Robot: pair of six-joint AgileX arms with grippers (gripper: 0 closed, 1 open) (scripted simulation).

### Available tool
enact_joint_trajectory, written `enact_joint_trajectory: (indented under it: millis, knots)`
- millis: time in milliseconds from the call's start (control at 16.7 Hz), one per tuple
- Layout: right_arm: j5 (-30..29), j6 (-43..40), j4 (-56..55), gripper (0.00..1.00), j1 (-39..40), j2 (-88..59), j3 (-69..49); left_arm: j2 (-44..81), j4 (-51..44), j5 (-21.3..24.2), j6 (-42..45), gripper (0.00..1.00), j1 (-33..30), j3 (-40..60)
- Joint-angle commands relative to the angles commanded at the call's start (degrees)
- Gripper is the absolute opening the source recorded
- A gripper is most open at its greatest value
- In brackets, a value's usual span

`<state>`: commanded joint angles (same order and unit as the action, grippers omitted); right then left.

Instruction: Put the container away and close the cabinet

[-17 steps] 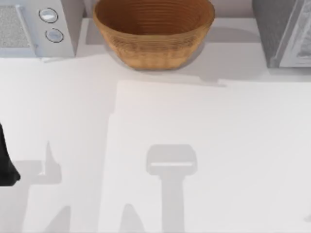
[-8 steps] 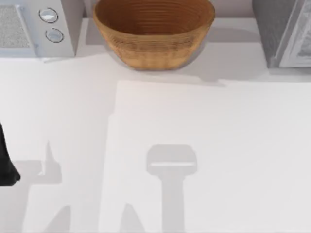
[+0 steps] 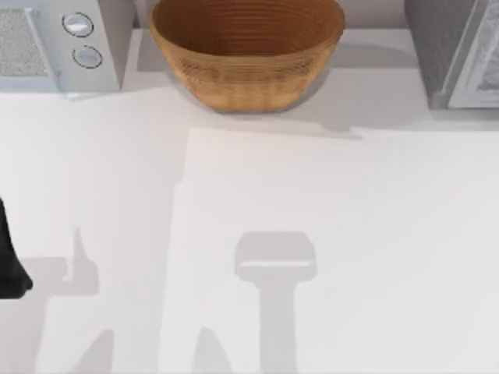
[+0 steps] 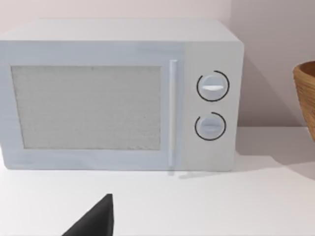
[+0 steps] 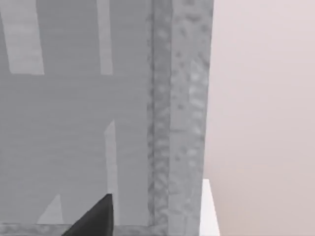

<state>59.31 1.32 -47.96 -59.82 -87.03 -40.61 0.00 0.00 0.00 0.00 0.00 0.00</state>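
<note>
The container is out of view. The cabinet is a grey textured box at the table's back right corner. Its grey panel and rough edge stand close in front of the right wrist camera. A dark part of my right gripper shows low in that view, near the cabinet's side. My left arm sits at the table's left edge, and a dark part of my left gripper faces the microwave from a distance.
A white microwave with two round dials stands at the back left. A large woven tan basket sits at the back middle. A pale wall rises behind the cabinet.
</note>
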Motion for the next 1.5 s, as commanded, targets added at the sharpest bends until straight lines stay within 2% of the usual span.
enact_joint_trajectory:
  millis: [540,780,960,1320,1500]
  knots:
    - [0.62,-0.25,48.42,1.00,-0.64,5.75,-39.89,0.00,0.00,0.00,0.00,1.00,0.00,0.00]
    - [0.24,-0.13,64.03,1.00,-0.17,8.60,-53.26,0.00,0.00,0.00,0.00,1.00,0.00,0.00]
    - [-0.03,-0.10,69.60,1.00,0.14,10.06,-58.52,0.00,0.00,0.00,0.00,1.00,0.00,0.00]
    - [-0.05,-0.09,70.13,1.00,0.00,10.19,-59.25,0.00,0.00,0.00,0.00,1.00,0.00,0.00]
    - [-3.61,0.62,70.20,1.00,3.41,10.38,-59.15,0.00,0.00,0.00,0.00,1.00,0.00,0.00]
